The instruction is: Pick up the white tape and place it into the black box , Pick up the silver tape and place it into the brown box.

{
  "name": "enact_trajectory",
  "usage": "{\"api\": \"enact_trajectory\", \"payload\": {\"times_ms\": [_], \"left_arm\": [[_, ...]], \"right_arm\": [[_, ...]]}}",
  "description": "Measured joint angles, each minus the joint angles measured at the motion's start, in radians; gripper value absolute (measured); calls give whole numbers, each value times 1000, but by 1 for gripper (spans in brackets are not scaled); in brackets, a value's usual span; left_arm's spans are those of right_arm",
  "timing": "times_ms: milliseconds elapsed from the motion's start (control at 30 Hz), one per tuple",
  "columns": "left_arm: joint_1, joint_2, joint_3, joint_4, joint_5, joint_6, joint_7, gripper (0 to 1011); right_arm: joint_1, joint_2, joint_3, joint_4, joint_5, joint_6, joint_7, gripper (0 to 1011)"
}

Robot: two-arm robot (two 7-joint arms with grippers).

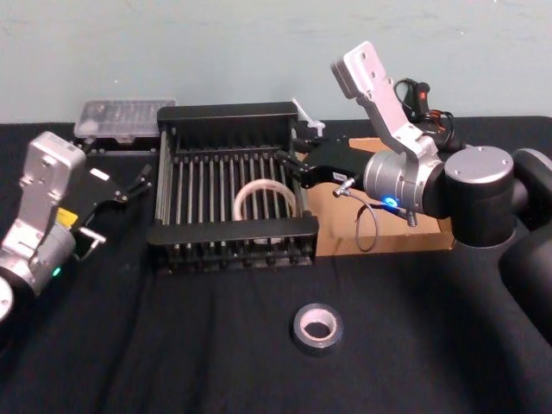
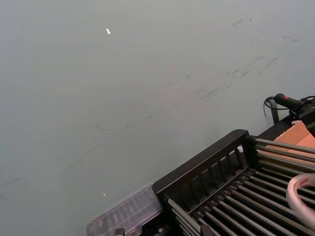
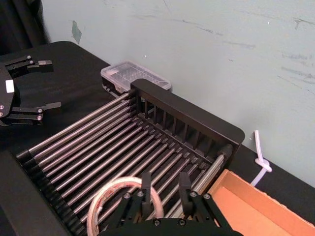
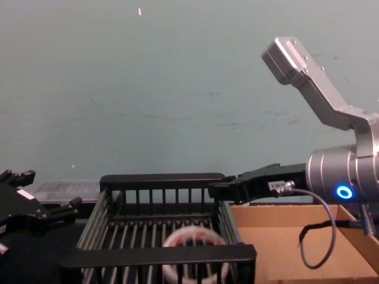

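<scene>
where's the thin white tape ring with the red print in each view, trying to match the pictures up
head view: the white tape ring sits on the floor bars of the black slatted crate, right of its middle.
chest view: the ring is low, behind the crate's near rim.
left wrist view: the ring is partly seen on the bars.
right wrist view: the ring is just beneath the open right gripper.
shared landmark: the crate's floor bars.

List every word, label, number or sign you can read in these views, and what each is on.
Nothing here reads as text.
Reddish print on the white tape, lying in the black box: too blurred.
A white label on the left gripper, jaws open beside the box: too small.
A yellow sticker on the left arm: too small.
A white label on the right gripper, jaws open above the box: too small.
</scene>
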Motion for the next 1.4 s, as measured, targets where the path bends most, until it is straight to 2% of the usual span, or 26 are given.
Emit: {"api": "enact_trajectory", "payload": {"times_ms": [67, 200, 267, 367, 467, 500, 700, 767, 1000, 1200, 1333, 1400], "left_arm": [[0, 0, 0, 0, 0, 0, 0, 1001], [0, 0, 0, 0, 0, 0, 0, 1001], [0, 0, 0, 0, 0, 0, 0, 1001], [0, 0, 0, 0, 0, 0, 0, 1001], [0, 0, 0, 0, 0, 0, 0, 1001], [0, 0, 0, 0, 0, 0, 0, 1001], [0, 0, 0, 0, 0, 0, 0, 1001], [0, 0, 0, 0, 0, 0, 0, 1001], [0, 0, 0, 0, 0, 0, 0, 1001], [0, 0, 0, 0, 0, 0, 0, 1001], [0, 0, 0, 0, 0, 0, 0, 1001], [0, 0, 0, 0, 0, 0, 0, 1001]], "right_arm": [[0, 0, 0, 0, 0, 0, 0, 367], [0, 0, 0, -1, 0, 1, 0, 528], [0, 1, 0, -1, 1, 1, 0, 570], [0, 1, 0, -1, 1, 1, 0, 685], [0, 1, 0, -1, 1, 1, 0, 739], [0, 1, 0, -1, 1, 1, 0, 804], [0, 1, 0, -1, 1, 1, 0, 972], [0, 1, 0, -1, 1, 1, 0, 1002], [-22, 12, 18, -37, 3, 8, -3, 1002], [-76, 48, 57, -124, 23, 33, -16, 1002], [-122, 81, 86, -192, 44, 52, -20, 1002], [-163, 111, 109, -252, 63, 70, -24, 1002]]}}
